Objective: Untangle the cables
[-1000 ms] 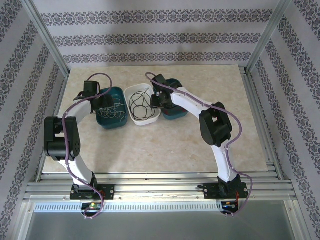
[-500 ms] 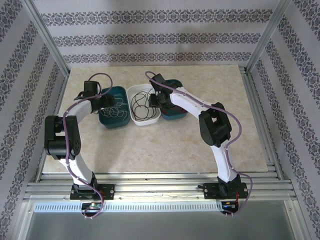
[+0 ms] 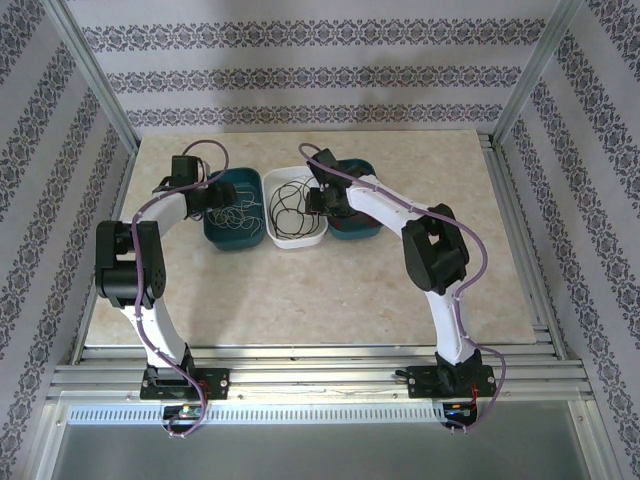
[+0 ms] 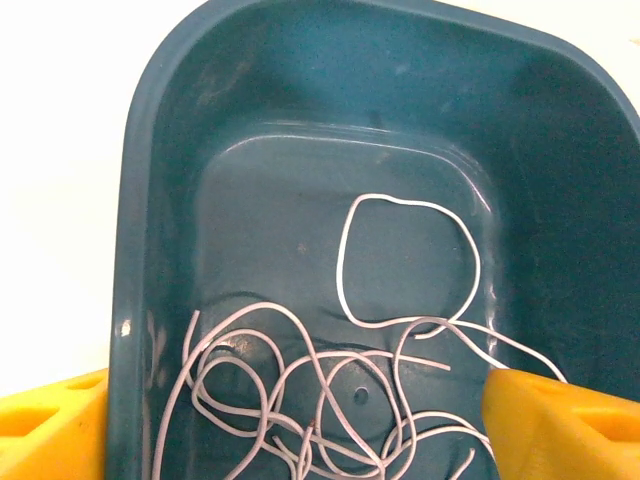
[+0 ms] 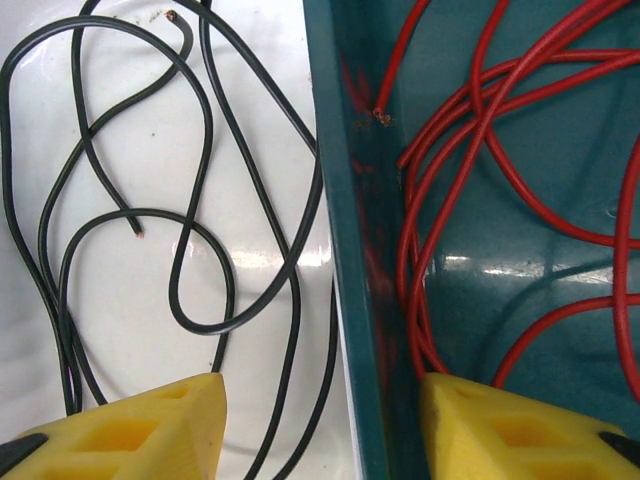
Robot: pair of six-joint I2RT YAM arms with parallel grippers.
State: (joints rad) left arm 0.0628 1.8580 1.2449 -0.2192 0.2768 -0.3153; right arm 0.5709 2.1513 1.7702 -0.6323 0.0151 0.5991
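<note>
The cables lie sorted in three bins. Whitish cables tangle in loops on the floor of the left teal bin. My left gripper hangs open over them, holding nothing, one finger outside the bin's wall. Black cables loop in the white bin. Red cables lie in the right teal bin. My right gripper is open, its fingers straddling the wall between those two bins.
The three bins stand side by side, touching, at the far middle of the beige tabletop. Patterned walls and metal frame posts close in the back and sides. Purple arm cables run along both arms.
Both arms have reached farther from their bases, and the three bins have shifted a little toward the back and right. The left arm's elbow has moved forward.
</note>
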